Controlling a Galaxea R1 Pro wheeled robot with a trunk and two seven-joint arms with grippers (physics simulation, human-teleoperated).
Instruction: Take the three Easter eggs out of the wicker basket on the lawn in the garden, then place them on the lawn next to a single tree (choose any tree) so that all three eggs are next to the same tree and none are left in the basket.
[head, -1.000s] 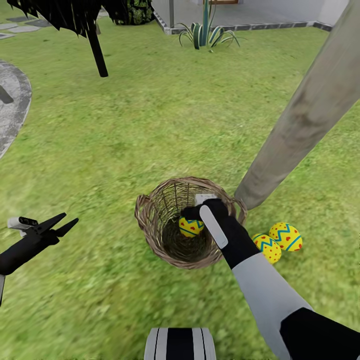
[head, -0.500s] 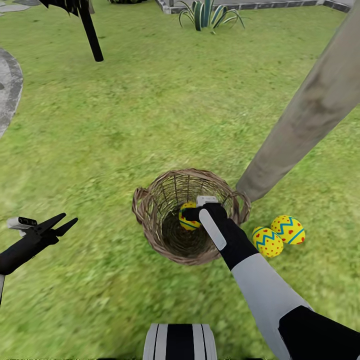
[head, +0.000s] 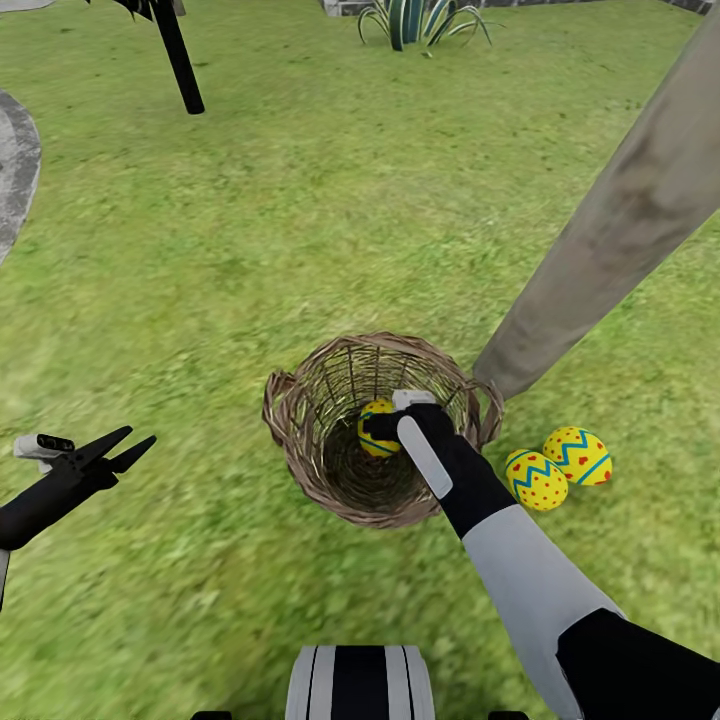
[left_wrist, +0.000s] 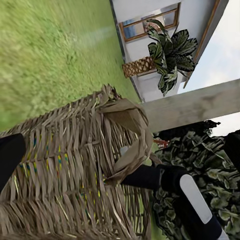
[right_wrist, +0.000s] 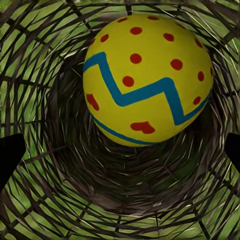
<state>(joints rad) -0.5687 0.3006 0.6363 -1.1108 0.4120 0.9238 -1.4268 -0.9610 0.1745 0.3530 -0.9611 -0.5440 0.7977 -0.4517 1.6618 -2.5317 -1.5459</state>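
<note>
The step in hand looks like the removal of the last egg: two Easter eggs (head: 558, 467) already lie on the lawn (head: 330, 230) at the right of the head view, touching each other and just beside the foot of the pale tree trunk (head: 610, 240), while the third egg (head: 377, 427) sits inside the wicker basket (head: 300, 440) near the middle of that frame. The right end effector (head: 385, 425) is lowered into the basket's mouth from the lower right, its grey-and-black forearm slanting up from the bottom right corner and the wrist bent down over the near rim. In the right wrist view the egg (right_wrist: 147, 77) fills the upper centre, with the woven basket wall (right_wrist: 45, 165) all around and the two dark fingertips (right_wrist: 10, 157) showing at the far left and right edges, so the fingers stand wide and well clear of the shell, gripping nothing. The next move, I judge, calls for pushing in until the fingers bracket the egg, closing on it, then lifting straight up past the rim and setting it down by the other two at the trunk. The left end effector (head: 128, 447) hangs at the lower left of the head view, well apart from the basket, its thin fingers parted a little and carrying nothing; its wrist view looks across the basket's outer weave (left_wrist: 60, 165) and loop handle (left_wrist: 127, 130).
</note>
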